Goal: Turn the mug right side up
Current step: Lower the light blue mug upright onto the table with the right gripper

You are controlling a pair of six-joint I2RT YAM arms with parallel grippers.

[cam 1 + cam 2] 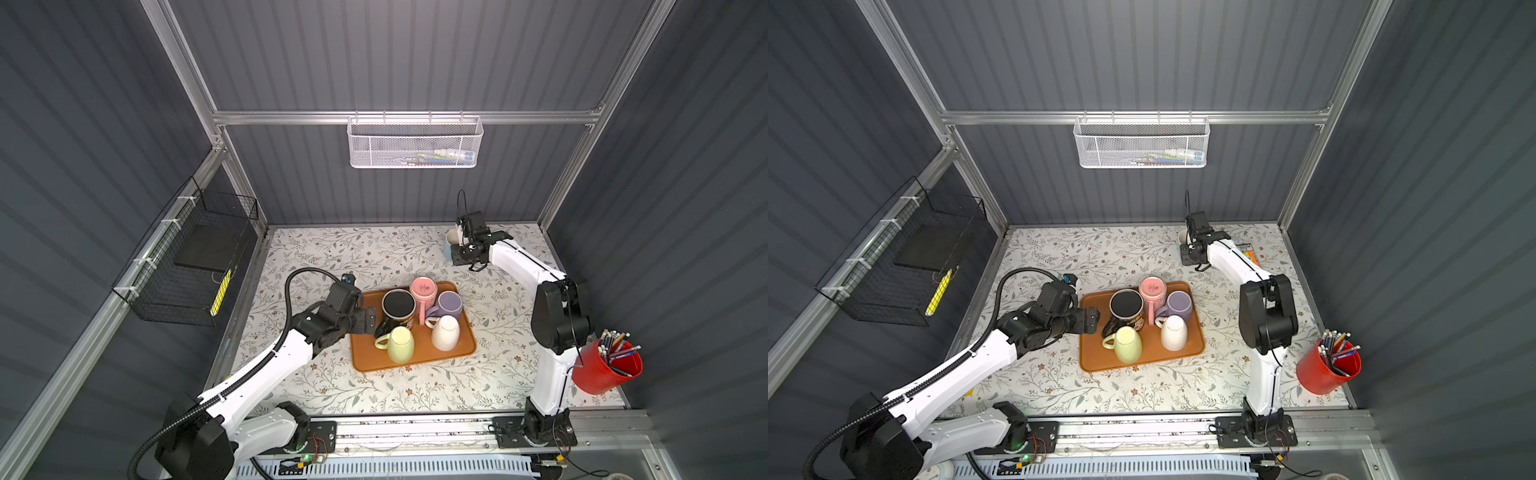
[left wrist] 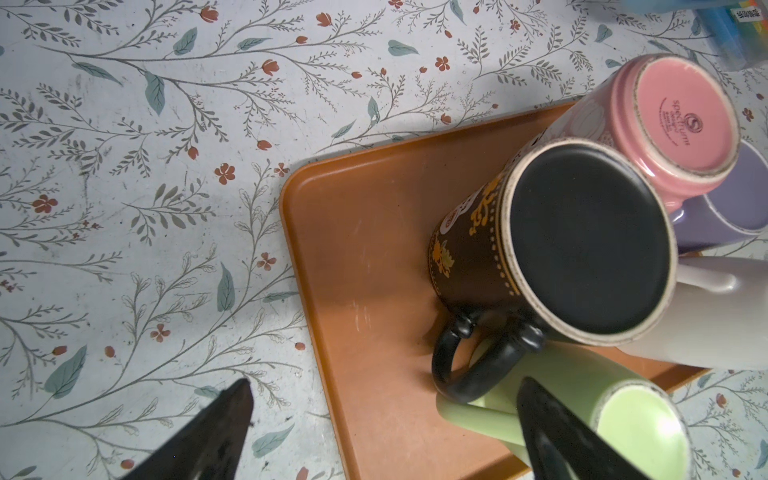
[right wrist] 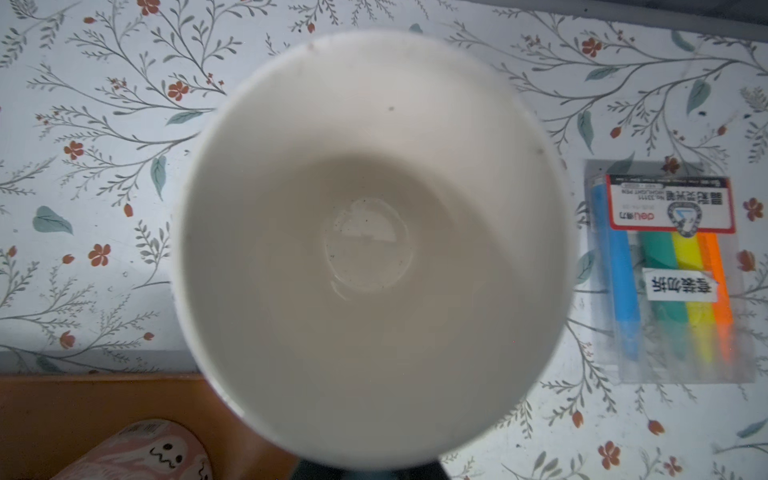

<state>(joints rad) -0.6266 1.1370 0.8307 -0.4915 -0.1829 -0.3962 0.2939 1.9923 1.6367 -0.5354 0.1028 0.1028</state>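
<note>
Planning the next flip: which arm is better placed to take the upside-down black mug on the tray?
Left. The left gripper, open, sits beside the black mug at the tray edge; the right gripper is far back, shut on a pale mug.

A floral table (image 1: 324, 257) carries an orange tray (image 1: 365, 358) at centre frame, a red cup (image 1: 598, 376) lower right, and a highlighter pack (image 1: 1249, 253) upper right.

We see a highlighter pack (image 3: 665, 270) near the right gripper (image 1: 457, 250), a red pen cup (image 1: 606, 368) well apart from it, and a white mesh basket (image 1: 415, 143) above.
</note>
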